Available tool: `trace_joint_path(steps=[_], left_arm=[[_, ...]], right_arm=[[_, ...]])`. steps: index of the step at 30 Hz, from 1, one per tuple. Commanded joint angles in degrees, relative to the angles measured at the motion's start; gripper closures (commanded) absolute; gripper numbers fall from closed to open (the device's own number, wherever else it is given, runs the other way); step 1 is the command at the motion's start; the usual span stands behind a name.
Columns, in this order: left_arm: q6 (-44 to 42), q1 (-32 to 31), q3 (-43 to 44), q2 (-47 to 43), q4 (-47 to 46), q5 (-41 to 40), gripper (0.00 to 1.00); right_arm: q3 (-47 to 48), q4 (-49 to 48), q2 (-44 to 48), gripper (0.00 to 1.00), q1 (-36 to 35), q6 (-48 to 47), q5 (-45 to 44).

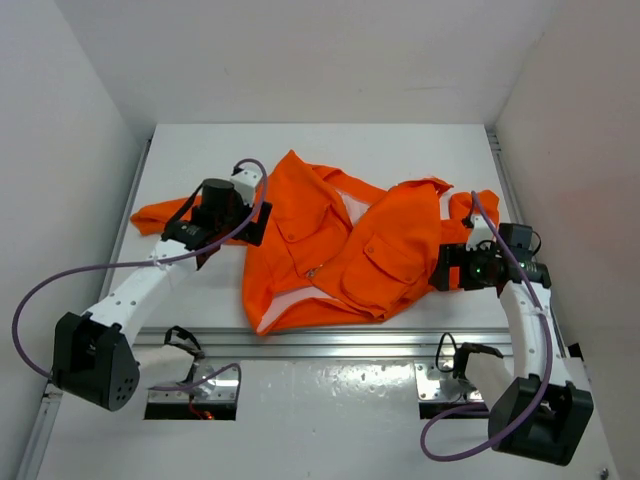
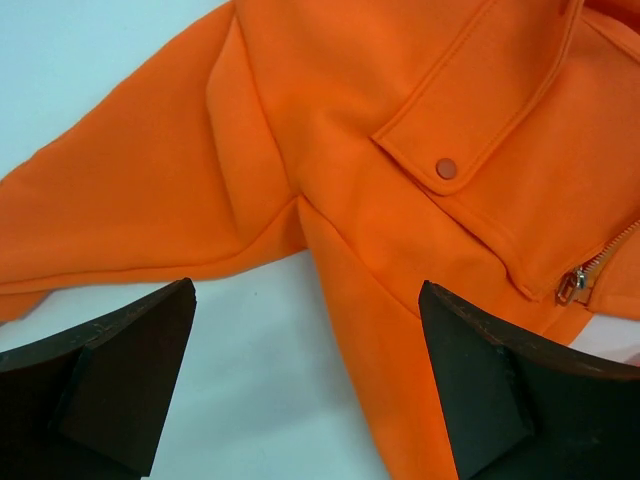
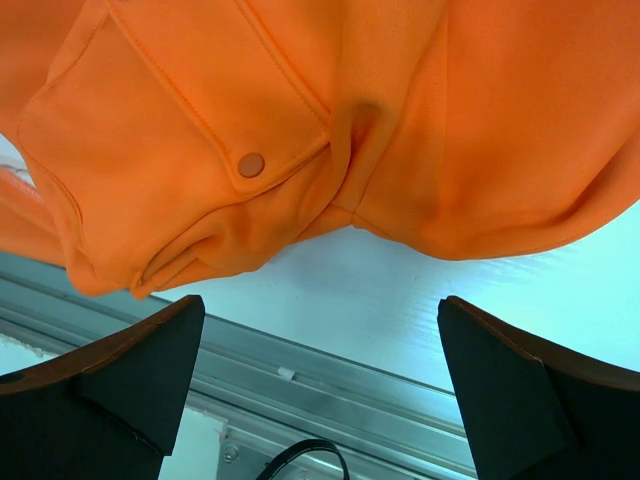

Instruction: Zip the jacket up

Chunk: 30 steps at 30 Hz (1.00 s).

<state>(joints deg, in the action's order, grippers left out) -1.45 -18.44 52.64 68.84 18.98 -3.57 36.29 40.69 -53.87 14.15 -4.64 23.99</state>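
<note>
Bright orange fabric jacket (image 1: 330, 250) lies unzipped; left gripper (image 2: 300, 385) and right gripper (image 3: 320, 390) hover at either side, wide open, empty, seemingly staged to grab its fronts.

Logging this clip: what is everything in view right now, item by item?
jacket: one, bright orange with pale lining, front open, spread across mid-table.
zipper pull: one, gold-toned, at the jacket's front edge.
flap pockets: two, orange, each with a snap, on the chest panels.
table: one, white, under everything.
rail: one, silver, along the table's near edge.
cables: two, purple, looping off the arms.
arms: two, white and black, either side of the jacket.
left tool: one, dark, open, empty, over the sleeve and side.
right tool: one, dark, open, empty, at the jacket's opposite edge.
</note>
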Motion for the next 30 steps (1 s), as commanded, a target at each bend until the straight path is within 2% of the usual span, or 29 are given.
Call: trace_joint_path(steps=[1,3,4,5,7,9,12,13,14,18,22,28,30], left_arm=[[1.9,-1.9,1.1,1.3,-0.3,-0.7,0.00],[3.2,-3.4,2.1,2.9,0.7,-4.6,0.00],[5.0,-4.3,2.7,3.8,0.7,-7.6,0.00],[5.8,-5.7,4.2,5.6,2.4,-13.2,0.00],[7.4,-5.7,6.0,6.9,3.5,-15.8,0.00],[8.0,-5.7,7.4,6.4,4.0,-16.5,0.00],[4.9,-5.7,4.5,3.2,-0.9,-11.3,0.00],[2.0,-5.7,4.0,3.1,-1.0,-9.1,0.00],[0.1,-5.7,4.7,3.1,-1.0,-3.0,0.00],[-3.7,-5.7,5.8,7.4,3.8,13.3,0.00],[-3.1,-7.6,5.8,12.8,4.4,20.6,0.00],[-4.3,-8.1,8.9,21.2,4.4,30.0,0.10],[-4.3,-8.1,10.8,23.2,4.4,31.6,0.18]], right_arm=[[-0.3,-0.1,0.3,0.00,0.0,1.0,-1.0],[-0.3,-0.5,0.2,0.00,-0.2,3.6,-2.7],[-0.3,-1.3,0.3,0.05,-0.1,4.2,-5.3],[-0.4,-1.7,0.6,0.03,-0.1,7.5,-6.7],[0.0,-1.6,0.8,0.00,-0.2,7.6,-9.6],[1.5,0.7,0.7,0.00,-0.1,6.6,-8.8],[2.1,1.3,0.3,0.00,-0.3,5.4,-7.7],[1.9,0.2,0.9,0.00,-0.3,3.1,-5.0],[0.9,-0.4,1.2,0.00,-0.2,1.9,-3.7],[0.9,1.2,2.6,0.00,-0.6,-2.8,4.1],[4.3,7.7,-1.8,0.00,-1.7,-2.7,6.3],[5.2,8.8,-6.2,0.02,-1.7,-1.7,10.5],[5.5,8.2,-6.8,0.02,-1.9,-1.3,11.1]])
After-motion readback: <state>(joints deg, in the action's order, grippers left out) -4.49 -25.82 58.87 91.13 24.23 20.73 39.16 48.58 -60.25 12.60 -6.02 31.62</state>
